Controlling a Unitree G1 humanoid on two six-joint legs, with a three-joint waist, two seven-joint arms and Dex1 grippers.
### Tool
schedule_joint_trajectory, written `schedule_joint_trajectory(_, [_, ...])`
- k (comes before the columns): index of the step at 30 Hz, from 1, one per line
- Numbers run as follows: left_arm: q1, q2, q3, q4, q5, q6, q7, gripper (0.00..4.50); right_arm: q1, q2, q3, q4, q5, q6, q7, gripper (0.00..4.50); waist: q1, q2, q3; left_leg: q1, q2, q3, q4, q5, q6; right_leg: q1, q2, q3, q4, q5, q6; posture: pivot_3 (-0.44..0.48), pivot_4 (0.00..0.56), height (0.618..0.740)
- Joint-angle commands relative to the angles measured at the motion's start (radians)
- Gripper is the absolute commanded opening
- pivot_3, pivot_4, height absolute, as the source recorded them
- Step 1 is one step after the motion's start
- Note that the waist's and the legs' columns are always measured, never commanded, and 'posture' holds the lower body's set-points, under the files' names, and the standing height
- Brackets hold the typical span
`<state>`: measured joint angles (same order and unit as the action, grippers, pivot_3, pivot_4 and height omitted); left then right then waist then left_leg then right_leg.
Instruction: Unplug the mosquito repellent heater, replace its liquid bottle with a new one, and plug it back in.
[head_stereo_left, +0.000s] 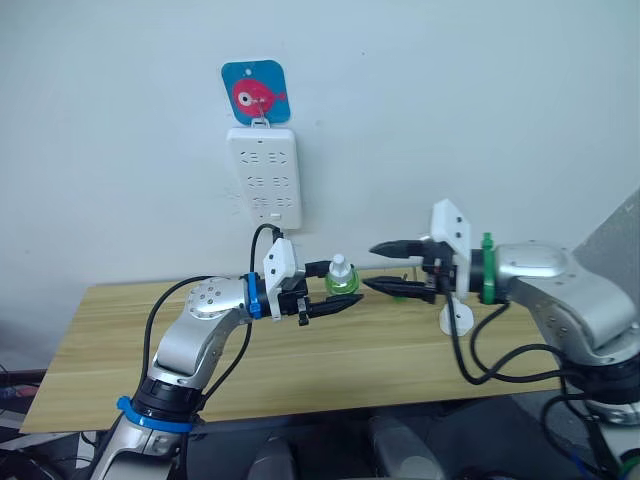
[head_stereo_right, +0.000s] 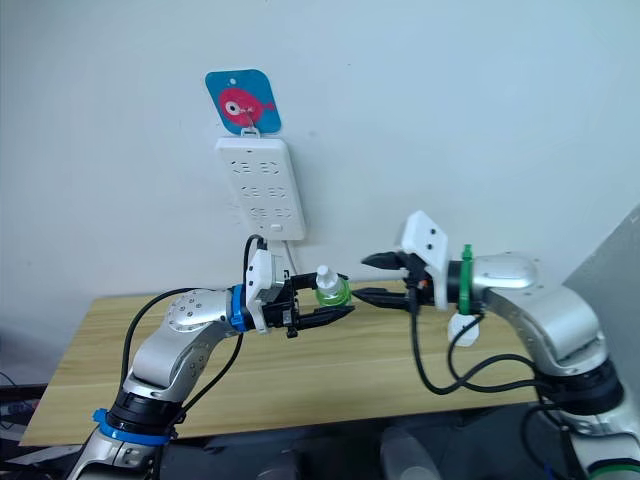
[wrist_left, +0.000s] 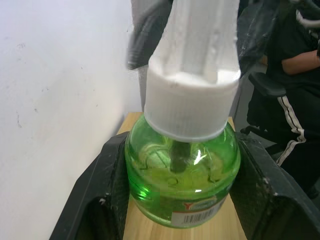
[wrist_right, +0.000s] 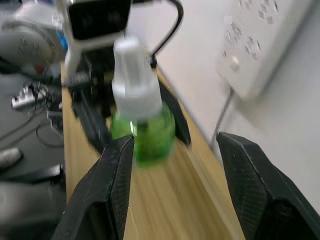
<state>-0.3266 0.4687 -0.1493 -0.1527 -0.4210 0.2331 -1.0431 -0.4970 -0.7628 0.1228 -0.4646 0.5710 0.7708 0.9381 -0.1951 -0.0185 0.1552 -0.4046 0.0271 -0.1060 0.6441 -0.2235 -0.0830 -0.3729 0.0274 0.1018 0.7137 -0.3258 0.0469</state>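
a round, glossy green liquid bottle (wrist_left: 182, 175) with a ribbed white cap is clamped in the left gripper (head_stereo_left: 335, 291). the right gripper (head_stereo_left: 385, 266) is held part open and empty just at its 3 o'clock, above the wooden table (head_stereo_left: 120, 340). a matte white wall power strip (head_stereo_left: 265, 174) is hung at 11 o'clock.

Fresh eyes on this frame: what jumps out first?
The small green liquid bottle with a white cap, clamped in the left gripper and held up above the wooden table. The right gripper faces it, open, close to the bottle. Behind them, a tall white power strip hangs on the wall under a blue fish-picture hook.
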Motion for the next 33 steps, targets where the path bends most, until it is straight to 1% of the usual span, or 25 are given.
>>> schedule_joint_trajectory(1, [-0.011, 0.003, 0.011, -0.023, -0.010, -0.014, -0.012, 2.33, 0.005, -0.031, -0.040, -0.048, 0.048, -0.003, 0.057, 2.70, -0.005, 0.000, 0.000, 0.000, 0.000, 0.000, 0.000, 0.000, 0.000, 0.000, 0.000, 0.000, 0.000, 0.000, 0.000, -0.216, 0.074, 0.724])
schedule_joint_trajectory(5, [-0.011, 0.004, 0.008, -0.024, -0.009, -0.010, -0.020, 2.33, -0.034, 0.057, -0.036, -0.069, 0.092, 0.037, -0.024, 2.70, -0.017, 0.000, 0.000, 0.001, 0.001, 0.001, 0.000, 0.000, 0.000, 0.000, 0.002, 0.001, 0.001, 0.000, 0.000, -0.218, 0.076, 0.724])
schedule_joint_trajectory(9, [-0.007, 0.006, 0.005, -0.029, -0.008, -0.004, -0.024, 2.33, -0.072, 0.158, 0.017, -0.066, 0.057, 0.045, -0.111, 2.70, -0.021, 0.000, 0.000, 0.000, 0.001, 0.000, 0.000, 0.000, 0.000, 0.000, 0.002, 0.001, 0.000, 0.000, 0.000, -0.215, 0.078, 0.724])
schedule_joint_trajectory(17, [0.011, 0.013, 0.002, -0.046, -0.009, 0.007, -0.020, 2.33, -0.112, 0.248, 0.083, -0.041, 0.017, 0.022, -0.157, 2.70, -0.020, 0.000, 0.000, -0.001, 0.001, 0.000, 0.000, 0.000, 0.000, -0.001, 0.001, 0.001, 0.000, 0.000, 0.000, -0.203, 0.081, 0.724])
schedule_joint_trajectory(22, [0.018, 0.016, 0.003, -0.054, -0.009, 0.016, -0.020, 2.33, -0.118, 0.267, 0.092, -0.038, 0.015, 0.024, -0.151, 2.70, -0.018, 0.000, 0.000, -0.001, 0.001, 0.000, 0.000, 0.000, 0.000, -0.001, 0.001, 0.000, 0.000, 0.000, 0.000, -0.201, 0.082, 0.724])
schedule_joint_trajectory(23, [0.020, 0.017, 0.003, -0.056, -0.009, 0.017, -0.020, 2.33, -0.117, 0.268, 0.093, -0.039, 0.016, 0.025, -0.147, 2.33, -0.017, 0.000, 0.000, -0.001, 0.001, 0.000, 0.000, 0.000, 0.000, -0.001, 0.001, 0.000, 0.000, 0.000, 0.000, -0.201, 0.082, 0.724])
schedule_joint_trajectory(25, [0.022, 0.018, 0.002, -0.058, -0.009, 0.020, -0.020, 2.33, -0.117, 0.270, 0.093, -0.039, 0.018, 0.026, -0.142, 1.79, -0.017, 0.000, 0.000, -0.001, 0.001, 0.000, 0.000, 0.000, 0.000, -0.001, 0.001, 0.000, 0.000, 0.000, 0.000, -0.201, 0.082, 0.724])
schedule_joint_trajectory(28, [0.025, 0.021, 0.001, -0.057, -0.009, 0.021, -0.022, 2.33, -0.113, 0.274, 0.090, -0.042, 0.025, 0.025, -0.137, 0.62, -0.017, 0.000, 0.000, -0.001, 0.001, 0.000, 0.000, 0.000, 0.000, -0.001, 0.001, 0.000, 0.000, 0.000, 0.000, -0.201, 0.083, 0.724])
schedule_joint_trajectory(29, [0.025, 0.021, 0.000, -0.055, -0.009, 0.021, -0.023, 2.33, -0.112, 0.276, 0.087, -0.044, 0.028, 0.025, -0.135, 0.32, -0.017, 0.000, 0.000, 0.000, 0.001, 0.000, 0.000, 0.000, 0.000, -0.001, 0.001, 0.000, 0.000, 0.000, 0.000, -0.201, 0.083, 0.724])
schedule_joint_trajectory(33, [0.027, 0.026, 0.001, -0.048, -0.007, 0.021, -0.026, 2.33, -0.112, 0.270, 0.074, -0.057, 0.039, 0.027, -0.124, 0.26, -0.016, 0.000, 0.000, -0.001, 0.001, 0.000, 0.000, 0.000, 0.000, -0.001, 0.001, 0.000, 0.000, 0.000, 0.000, -0.204, 0.086, 0.724])
